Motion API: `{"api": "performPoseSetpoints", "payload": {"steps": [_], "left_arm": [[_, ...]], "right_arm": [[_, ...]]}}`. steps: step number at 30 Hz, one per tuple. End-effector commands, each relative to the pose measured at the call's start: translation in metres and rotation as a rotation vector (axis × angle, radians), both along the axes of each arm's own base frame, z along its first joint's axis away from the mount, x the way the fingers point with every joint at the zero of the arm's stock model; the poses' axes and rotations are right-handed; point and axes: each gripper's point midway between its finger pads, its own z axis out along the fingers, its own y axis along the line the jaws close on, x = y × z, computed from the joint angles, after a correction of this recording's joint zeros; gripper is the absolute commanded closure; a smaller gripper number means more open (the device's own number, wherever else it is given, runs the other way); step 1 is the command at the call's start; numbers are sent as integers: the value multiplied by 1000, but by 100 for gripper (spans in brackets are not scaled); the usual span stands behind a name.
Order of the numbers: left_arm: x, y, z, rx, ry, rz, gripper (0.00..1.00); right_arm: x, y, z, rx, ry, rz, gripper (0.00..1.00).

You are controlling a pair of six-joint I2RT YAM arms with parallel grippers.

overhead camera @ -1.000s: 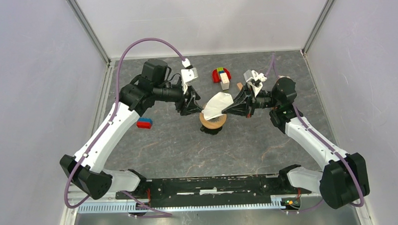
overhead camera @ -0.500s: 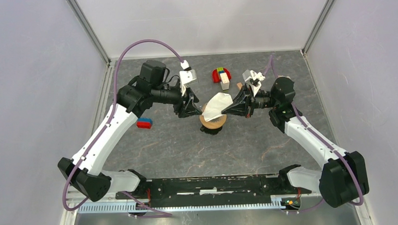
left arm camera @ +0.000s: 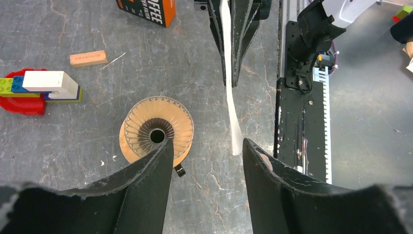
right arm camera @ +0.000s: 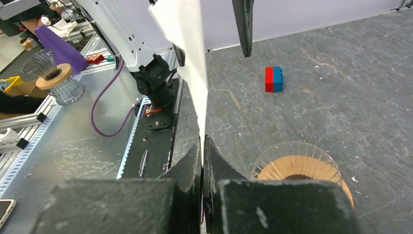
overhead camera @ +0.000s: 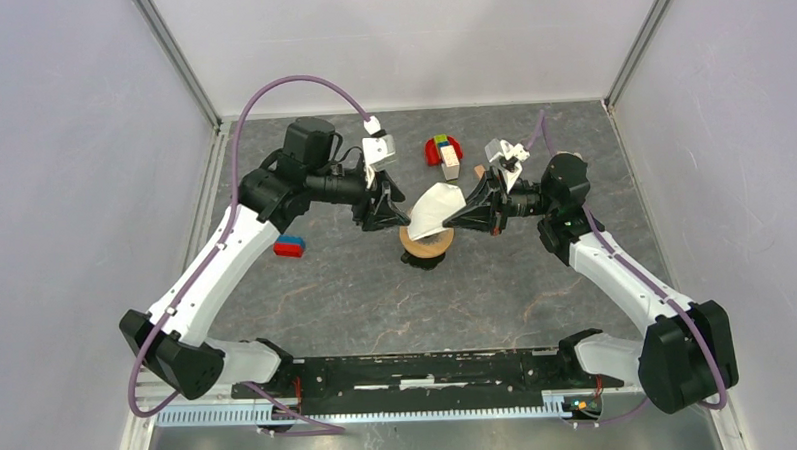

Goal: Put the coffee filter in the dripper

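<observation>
The dripper (overhead camera: 427, 246), clear ribbed glass with a tan wooden ring, stands in the middle of the table; it also shows as the dripper (left arm camera: 157, 131) and the dripper (right arm camera: 297, 168). My right gripper (overhead camera: 448, 220) is shut on the coffee filter (overhead camera: 434, 210), which hangs in the air well above the dripper. The coffee filter (right arm camera: 187, 53) rises from the right gripper (right arm camera: 202, 142). My left gripper (left arm camera: 207, 146) is open. Seen edge-on, the coffee filter (left arm camera: 232, 112) reaches into its gap, close to one finger. In the top view the left gripper (overhead camera: 392, 213) sits just left of the filter.
A red toy block stack with a white block (overhead camera: 442, 151) lies behind the dripper. A red-and-blue block (overhead camera: 289, 246) lies to the left. A small tan block (left arm camera: 88, 58) and an orange box (left arm camera: 146, 10) lie beyond. Metal frame posts and walls bound the table.
The left gripper drew back a little to the left, then returned toward the filter. The right gripper and the filter have hardly moved.
</observation>
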Motion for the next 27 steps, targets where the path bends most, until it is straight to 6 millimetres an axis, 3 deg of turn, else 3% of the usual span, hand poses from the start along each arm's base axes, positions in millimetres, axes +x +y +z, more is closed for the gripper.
{"api": "performPoseSetpoints", "payload": {"steps": [1,27], "left_arm": [[5,-9,8,-42,3,-8,39],[23,-8,6,-35,-36,70,45]], "right_arm": [[2,1,15,20,-62,-15,100],[-4,-1,16,24,-86,7,100]]}}
